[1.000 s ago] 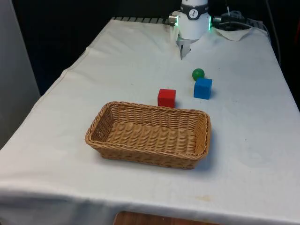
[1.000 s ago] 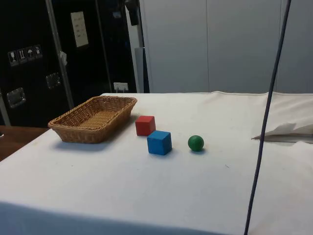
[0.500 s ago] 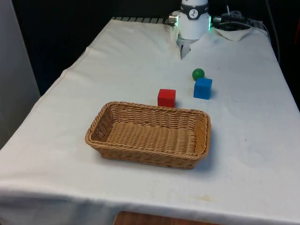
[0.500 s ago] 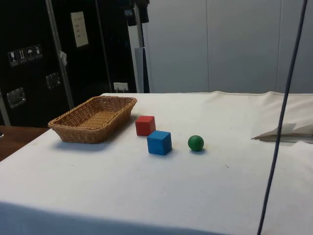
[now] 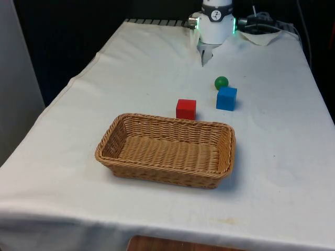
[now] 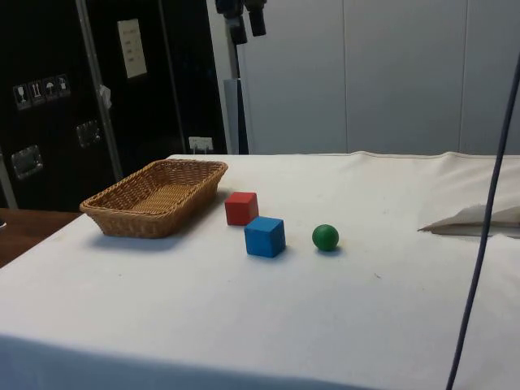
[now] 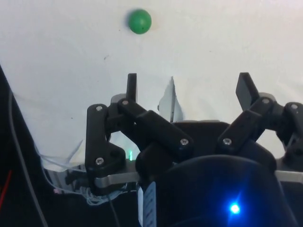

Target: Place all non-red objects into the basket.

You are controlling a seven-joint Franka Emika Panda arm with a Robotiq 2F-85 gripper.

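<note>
A wicker basket lies on the white cloth with nothing in it. Just beyond its far rim stands a red cube. A blue cube sits a little further on, toward the front view's right. A green ball rests close behind the blue cube. My gripper hangs high above the table, open, with nothing between its fingers. In the wrist view the ball lies on the cloth far below and ahead of the fingertips.
A crumpled fold of white cloth lies at the robot's end of the table. A dark cable hangs down in the side view. The cloth drops off at the table edges on both sides.
In the side view my gripper has shifted rightward along the top, from above the basket's far end toward the cubes. The hanging cable has swung right. The objects have not moved.
</note>
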